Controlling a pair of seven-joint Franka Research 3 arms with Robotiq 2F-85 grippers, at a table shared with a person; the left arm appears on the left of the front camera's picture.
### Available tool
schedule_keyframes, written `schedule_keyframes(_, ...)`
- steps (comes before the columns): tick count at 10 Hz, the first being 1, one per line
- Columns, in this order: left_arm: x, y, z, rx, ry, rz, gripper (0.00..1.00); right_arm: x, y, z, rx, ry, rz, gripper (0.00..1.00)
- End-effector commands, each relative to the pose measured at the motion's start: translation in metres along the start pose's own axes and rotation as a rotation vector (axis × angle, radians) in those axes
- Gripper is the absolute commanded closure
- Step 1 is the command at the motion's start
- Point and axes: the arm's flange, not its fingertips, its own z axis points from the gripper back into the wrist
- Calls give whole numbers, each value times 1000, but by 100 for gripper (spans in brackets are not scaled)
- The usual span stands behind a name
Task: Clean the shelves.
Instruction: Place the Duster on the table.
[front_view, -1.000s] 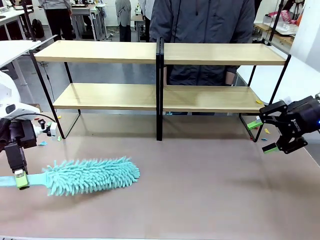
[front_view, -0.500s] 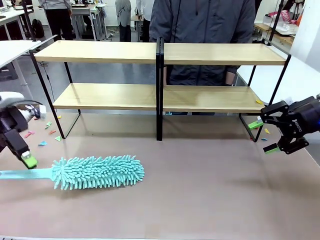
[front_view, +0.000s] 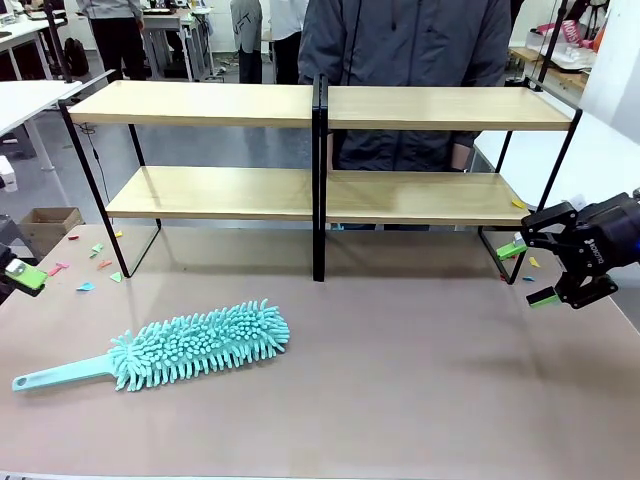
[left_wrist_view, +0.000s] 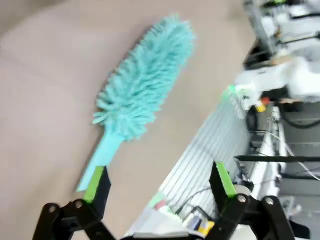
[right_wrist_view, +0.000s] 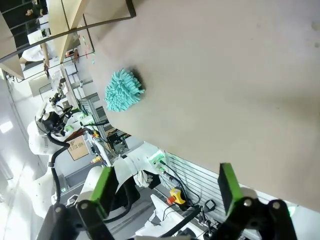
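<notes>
The left gripper (front_view: 22, 275) is showing at the far left edge of the front view, mostly cut off, with one green pad visible; in its own wrist view the left gripper (left_wrist_view: 159, 180) is standing with its fingers spread wide apart, holding nothing, while the picture is blurring so that the clutter beyond the table edge is hard to make out. Beyond those fingers, the teal duster (left_wrist_view: 145, 80) is lying loose on the table (left_wrist_view: 45, 85), its handle pointing back toward the gripper. The right gripper (front_view: 535, 270) is hovering above the table's right side, its fingers apart and empty, tilting toward the middle; its arm is entering from the right edge and is partly cropped. In the right wrist view the right gripper (right_wrist_view: 164, 186) is likewise gaping, with the duster (right_wrist_view: 123, 90) lying well off. In the front view the duster (front_view: 195, 345) is resting slantwise on the left half of the table (front_view: 420, 380). The shelves (front_view: 320, 195) are standing at the far side, and a person (front_view: 405, 60) is standing behind them, partly hidden by the boards.
</notes>
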Motion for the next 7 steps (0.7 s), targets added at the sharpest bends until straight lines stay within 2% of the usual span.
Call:
schedule_keyframes(1, -7, -7, 1, -223, -65, -83, 0, -12, 15, 20, 15, -16, 57, 0)
schedule_keyframes(3, -10, -13, 44, -234, -173, -83, 0, -34, 34, 85, 143, -127, 136, 0)
schedule_keyframes(5, -10, -28, 105, -175, -319, -86, 0, -52, 48, 153, 207, -241, 207, 0)
schedule_keyframes(7, -34, -25, 152, -254, -368, -119, 0, -59, 37, 206, 244, -379, 174, 0)
